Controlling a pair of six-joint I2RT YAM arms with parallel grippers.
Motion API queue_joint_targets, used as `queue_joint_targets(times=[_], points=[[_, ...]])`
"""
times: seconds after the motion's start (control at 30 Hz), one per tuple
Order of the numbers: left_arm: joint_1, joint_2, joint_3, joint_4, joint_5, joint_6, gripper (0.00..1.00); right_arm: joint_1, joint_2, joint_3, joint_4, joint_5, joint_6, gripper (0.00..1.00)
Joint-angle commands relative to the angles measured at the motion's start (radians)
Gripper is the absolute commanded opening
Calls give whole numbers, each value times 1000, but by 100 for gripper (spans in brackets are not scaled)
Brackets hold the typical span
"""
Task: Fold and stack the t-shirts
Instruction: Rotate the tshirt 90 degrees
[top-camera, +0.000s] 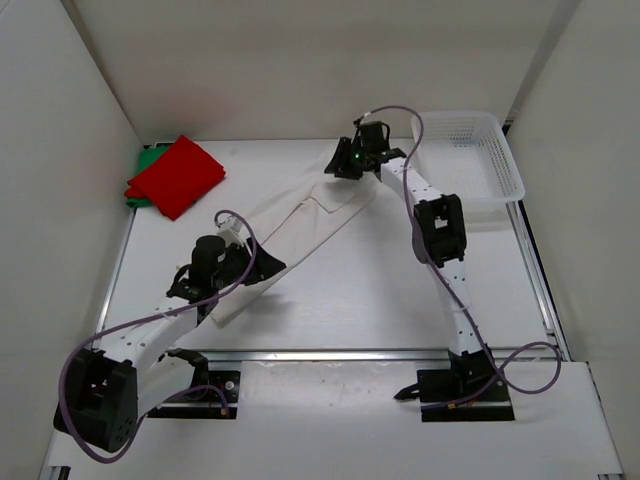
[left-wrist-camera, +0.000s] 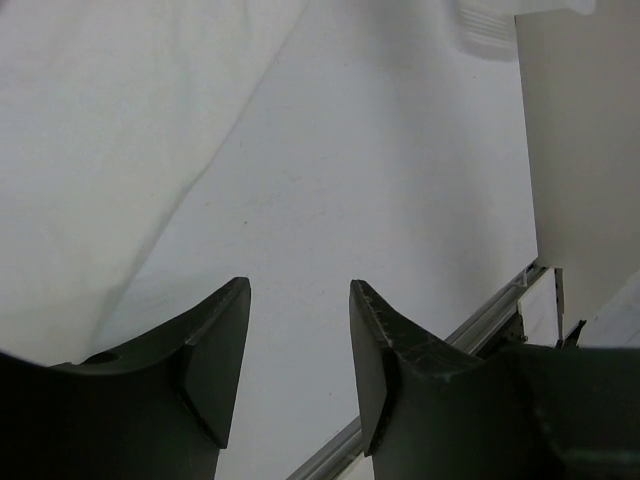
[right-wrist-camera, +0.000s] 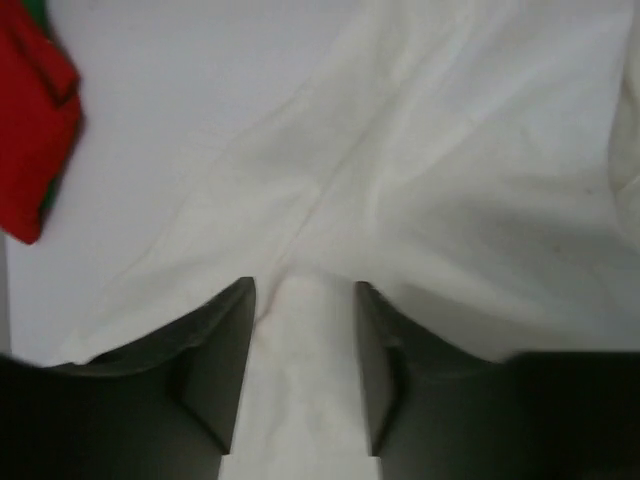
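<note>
Mostly flat, the white t-shirt lies below the right hand.

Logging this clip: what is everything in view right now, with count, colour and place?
red shirt: one, red, folded, far left corner, lying on the green one
green shirt: one, green, under the red shirt, only its edges showing
white shirt: one, white, stretched diagonally across the middle
basket: one, white mesh, far right corner
table: one, white, under everything
left arm: one, white and black, near left; jaws open over bare table beside the white shirt's near end
right arm: one, white and black, reaching to the shirt's far end; jaws apart, white cloth below them
</note>
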Motion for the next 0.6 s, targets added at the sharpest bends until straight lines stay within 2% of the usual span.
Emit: queue_joint_targets(times=[0.0, 0.07, 0.17, 0.2, 0.23, 0.27, 0.3, 0.37, 0.47, 0.57], points=[[21, -26, 17, -7, 6, 2, 55, 3, -308, 62, -46, -11, -100, 47], [-2, -3, 23, -4, 16, 7, 56, 26, -395, 4, -71, 5, -134, 49], [-47, 8, 26, 42, 39, 4, 58, 71, -581, -316, -5, 46, -167, 46], [-61, 5, 32, 30, 27, 21, 57, 95, -683, -517, 80, 73, -159, 39], [-68, -12, 35, 17, 2, 33, 56, 122, -787, -753, 150, 77, -117, 34], [-68, -29, 32, 10, -19, 39, 53, 124, -883, -976, 302, 87, -48, 33], [-70, -50, 33, -1, -26, 44, 51, 139, -928, -1078, 466, 95, -14, 32], [-42, -82, 23, 0, -38, 41, 52, 173, -1000, -1376, 652, 97, 98, 33], [-24, -110, 29, -26, -40, 38, 56, 264, -947, -1394, 652, 135, 131, 37], [1, -130, 15, -15, -26, 21, 57, 337, -868, -1384, 672, 146, 158, 46]])
